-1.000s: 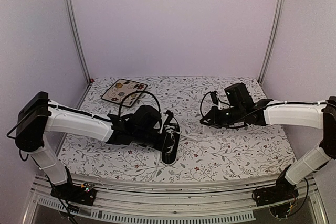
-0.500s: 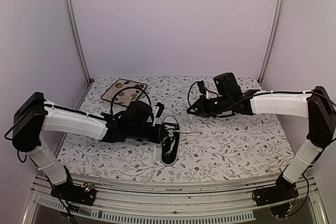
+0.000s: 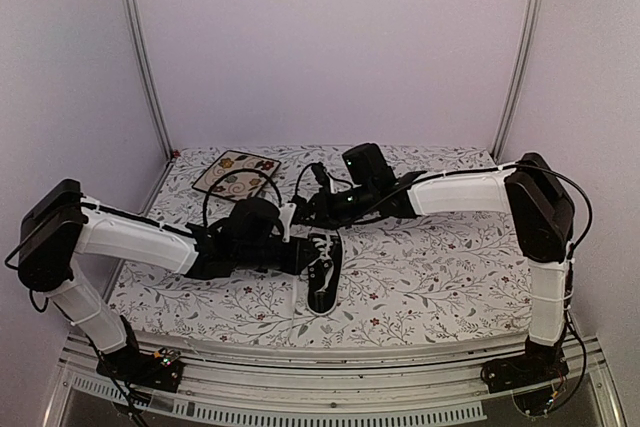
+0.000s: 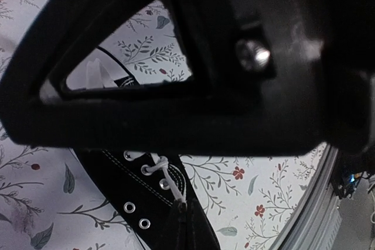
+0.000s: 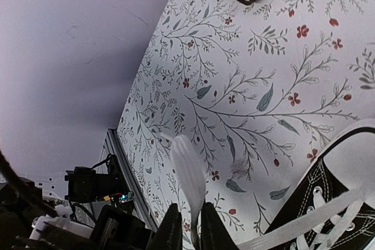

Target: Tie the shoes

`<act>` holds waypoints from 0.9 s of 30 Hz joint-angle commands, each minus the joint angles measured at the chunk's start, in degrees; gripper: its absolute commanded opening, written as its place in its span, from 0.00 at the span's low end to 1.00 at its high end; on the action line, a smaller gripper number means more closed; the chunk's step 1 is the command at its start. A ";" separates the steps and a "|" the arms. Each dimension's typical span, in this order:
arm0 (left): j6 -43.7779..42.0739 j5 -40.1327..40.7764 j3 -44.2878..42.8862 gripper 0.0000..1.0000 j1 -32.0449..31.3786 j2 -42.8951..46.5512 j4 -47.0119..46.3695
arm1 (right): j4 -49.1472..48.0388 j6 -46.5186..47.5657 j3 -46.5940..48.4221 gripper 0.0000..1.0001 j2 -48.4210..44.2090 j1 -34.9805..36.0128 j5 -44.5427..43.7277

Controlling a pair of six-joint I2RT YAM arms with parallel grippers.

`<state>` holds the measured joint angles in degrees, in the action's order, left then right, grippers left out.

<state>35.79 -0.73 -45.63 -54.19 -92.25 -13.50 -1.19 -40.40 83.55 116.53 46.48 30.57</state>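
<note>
With the sneaker (image 3: 323, 272) lying nearer us than the plate (image 3: 236, 174), our left gripper (image 4: 187, 225) clamps a lace (image 4: 170, 181) and our right gripper (image 5: 191, 229) narrowly pinches a lace tip (image 5: 188, 171), which a hard pull could slip free.

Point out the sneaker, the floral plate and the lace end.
sneaker (image 3: 322, 285): top view, its black upper.
floral plate (image 3: 236, 174): top view, its middle.
lace end (image 5: 188, 174): right wrist view, its flat white strip.

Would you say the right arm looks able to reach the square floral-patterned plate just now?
Probably yes: the right gripper hovers close to the square floral-patterned plate, though the left gripper's black body and cable loop lie between them and it would first have to drop the white lace it pinches.
</note>
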 commanded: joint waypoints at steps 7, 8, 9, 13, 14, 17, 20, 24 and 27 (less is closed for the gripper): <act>1.61 -0.39 2.23 0.00 0.66 2.32 -3.98 | 4.39 3.07 1.96 0.59 -2.34 -0.70 -2.99; 1.79 -0.37 2.35 0.00 0.65 2.33 -4.21 | 4.56 3.48 1.33 0.61 -3.46 -1.38 -3.51; 1.93 -0.43 2.38 0.00 0.67 2.33 -4.36 | 4.59 3.75 -0.05 0.64 -4.86 -1.94 -4.10; 2.97 -0.96 1.77 0.00 0.66 1.79 -4.49 | 2.56 6.26 -7.40 0.71 -11.78 -3.58 -7.76; 3.54 -1.30 1.30 0.00 0.67 1.54 -4.53 | 0.87 6.73 -10.00 0.73 -13.78 -3.83 -8.22; 5.48 -2.75 -0.23 0.00 0.65 0.55 -4.42 | -5.93 9.12 -19.96 0.76 -19.76 -3.63 -9.58; 7.91 -4.62 -1.70 0.00 0.76 -0.71 -4.77 | -12.75 11.25 -29.27 0.79 -24.46 -1.53 -14.07; 10.68 -7.37 -3.36 0.00 1.01 -2.22 -5.79 | -23.13 13.90 -38.87 0.82 -28.09 2.61 -18.62; 12.22 -8.45 -3.76 0.00 1.29 -2.86 -6.16 | -26.68 14.73 -41.69 0.89 -27.78 4.62 -21.16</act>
<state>44.80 -6.07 -47.66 -53.84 -93.82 -17.04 -17.69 -28.86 44.95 90.06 48.66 15.14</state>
